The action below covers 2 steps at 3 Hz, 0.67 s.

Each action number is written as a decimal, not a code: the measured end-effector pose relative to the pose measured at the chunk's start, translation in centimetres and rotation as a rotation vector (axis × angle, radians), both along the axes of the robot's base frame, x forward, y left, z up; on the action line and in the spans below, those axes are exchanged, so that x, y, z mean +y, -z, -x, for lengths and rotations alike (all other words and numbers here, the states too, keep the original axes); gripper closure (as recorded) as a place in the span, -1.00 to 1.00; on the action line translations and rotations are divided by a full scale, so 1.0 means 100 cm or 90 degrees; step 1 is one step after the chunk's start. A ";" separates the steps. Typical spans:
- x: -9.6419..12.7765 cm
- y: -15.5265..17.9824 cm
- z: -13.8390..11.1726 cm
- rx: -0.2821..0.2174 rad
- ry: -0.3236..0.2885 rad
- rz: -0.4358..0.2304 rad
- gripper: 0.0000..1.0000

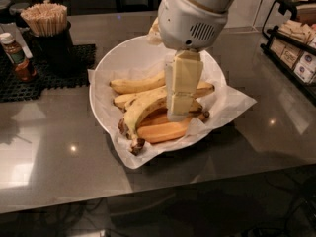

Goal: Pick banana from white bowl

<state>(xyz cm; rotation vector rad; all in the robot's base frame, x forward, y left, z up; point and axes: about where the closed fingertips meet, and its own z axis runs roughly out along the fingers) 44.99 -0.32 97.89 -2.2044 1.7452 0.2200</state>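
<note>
Located gripper tip-down inside the white bowl, low over the fruit pile. It is open; cannot tell whether touching fruit yet.

Found the banana directly beneath and to the view-left of the tip. Traced its curve from under the tip, sweeping left and toward the camera, down to the dark frayed stem end at the near rim. Noted the orange-toned banana just nearer the camera than the tip and pressed against the target's inner curve, with the slim yellow bananas just behind and left of the tip.

Judged step in hand: final descent and grasp.

To do well:
- Centre over the thick mid-body of the target, slightly left of the present tip position, clear of the orange neighbour.
- Straddle across the width, not along the curve.
- Descend slowly and stop before pinning the crinkled paper liner.
- Close gently, given soft, speckled skin.
- Lift straight up and watch for neighbours or paper dragging along.
</note>
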 end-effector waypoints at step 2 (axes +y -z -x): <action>0.011 0.019 -0.004 0.017 -0.004 0.010 -1.00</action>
